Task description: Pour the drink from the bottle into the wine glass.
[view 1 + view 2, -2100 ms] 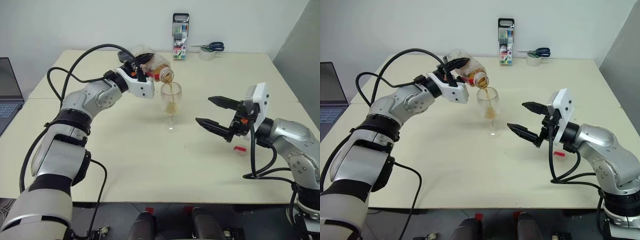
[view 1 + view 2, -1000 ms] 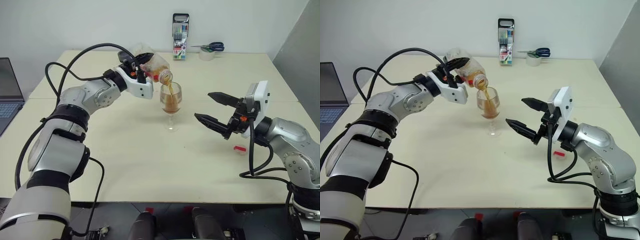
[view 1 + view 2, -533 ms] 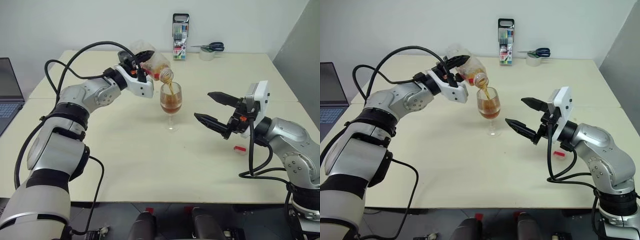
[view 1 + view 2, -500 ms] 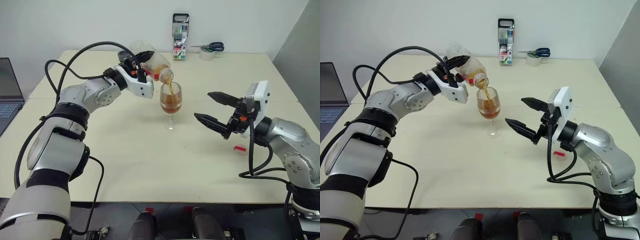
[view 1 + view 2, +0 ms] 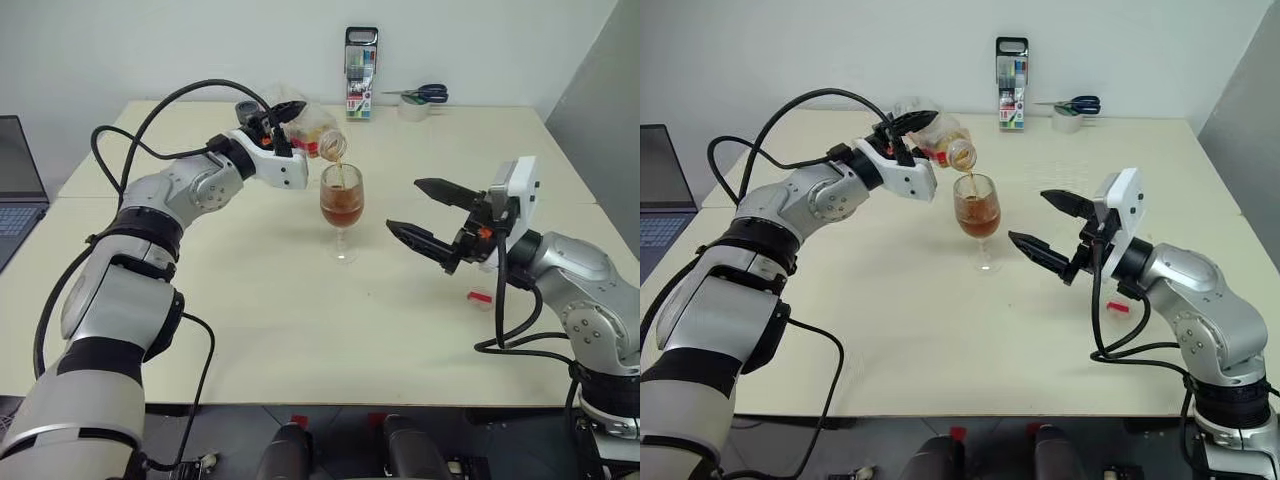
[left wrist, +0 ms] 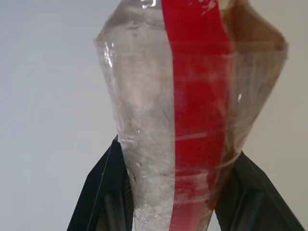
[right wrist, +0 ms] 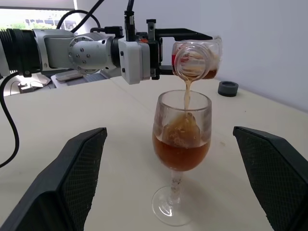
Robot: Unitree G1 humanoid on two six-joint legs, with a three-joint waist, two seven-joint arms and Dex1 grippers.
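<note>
The right gripper [image 5: 428,213] hangs spread and empty, near the wine glass [image 5: 341,212] standing mid-table. Above its rim the left gripper [image 5: 908,124] clamps the tipped bottle [image 5: 944,147], the drink [image 7: 182,153] streaming in; the bottle seems nearly drained

Clear stemmed wine glass [image 5: 341,212] stands mid-surface, tilted clear plastic bottle [image 5: 312,136] overhead blocking descent. Bare cream surface [image 5: 300,320] near side, passable. Small red piece [image 5: 480,297] beneath wide-spread right claw [image 5: 428,216]. Pen pack [image 5: 360,73], scissors [image 5: 418,95] far edge.

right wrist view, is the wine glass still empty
No, the wine glass holds amber drink filling the lower part of its bowl, with a thin stream falling in from the tilted bottle.
</note>
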